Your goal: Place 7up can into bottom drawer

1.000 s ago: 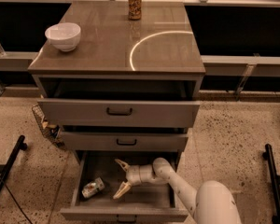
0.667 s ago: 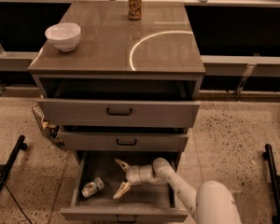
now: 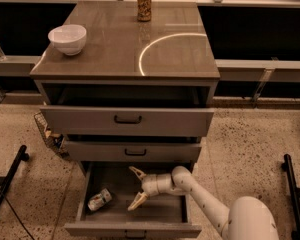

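The 7up can (image 3: 99,200) lies on its side in the left part of the bottom drawer (image 3: 133,228), which is pulled out. It is white and green with a silver end. My gripper (image 3: 135,188) is inside the same drawer, to the right of the can and apart from it. Its two pale fingers are spread wide and hold nothing.
An orange-brown can (image 3: 144,4) stands at the back of the cabinet top. A white bowl (image 3: 67,38) sits at the top's left. The two upper drawers (image 3: 127,120) are partly pulled out above the gripper. A wire basket (image 3: 49,134) hangs at the cabinet's left side.
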Robot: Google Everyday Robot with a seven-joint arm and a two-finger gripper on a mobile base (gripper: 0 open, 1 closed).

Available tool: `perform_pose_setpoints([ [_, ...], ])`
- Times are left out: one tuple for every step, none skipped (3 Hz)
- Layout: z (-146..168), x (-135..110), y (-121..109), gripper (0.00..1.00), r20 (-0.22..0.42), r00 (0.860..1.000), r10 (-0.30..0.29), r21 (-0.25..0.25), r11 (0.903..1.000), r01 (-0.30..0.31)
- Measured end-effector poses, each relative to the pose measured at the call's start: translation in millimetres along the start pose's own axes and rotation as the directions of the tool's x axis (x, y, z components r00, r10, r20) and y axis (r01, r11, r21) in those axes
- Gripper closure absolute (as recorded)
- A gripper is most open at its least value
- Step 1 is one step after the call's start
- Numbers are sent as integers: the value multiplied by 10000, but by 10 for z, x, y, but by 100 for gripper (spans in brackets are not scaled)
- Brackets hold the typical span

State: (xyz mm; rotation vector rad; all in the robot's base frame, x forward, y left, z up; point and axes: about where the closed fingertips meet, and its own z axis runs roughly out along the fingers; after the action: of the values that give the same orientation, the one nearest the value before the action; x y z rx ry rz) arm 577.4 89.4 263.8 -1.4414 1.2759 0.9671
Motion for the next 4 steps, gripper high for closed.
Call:
perform_pose_setpoints([
  [-184,-90,33,0,-1002,9949,-120,-411,9991,79],
  [-433,-155,83,0,-1943,9804,328,-1023,9933,-535],
  [-714,-131,193,0,-1865,9765,1077,-1531,9786,-1372],
  [-1208,39,236,0,-1452,9618,2320,-2307,9374,-2609],
])
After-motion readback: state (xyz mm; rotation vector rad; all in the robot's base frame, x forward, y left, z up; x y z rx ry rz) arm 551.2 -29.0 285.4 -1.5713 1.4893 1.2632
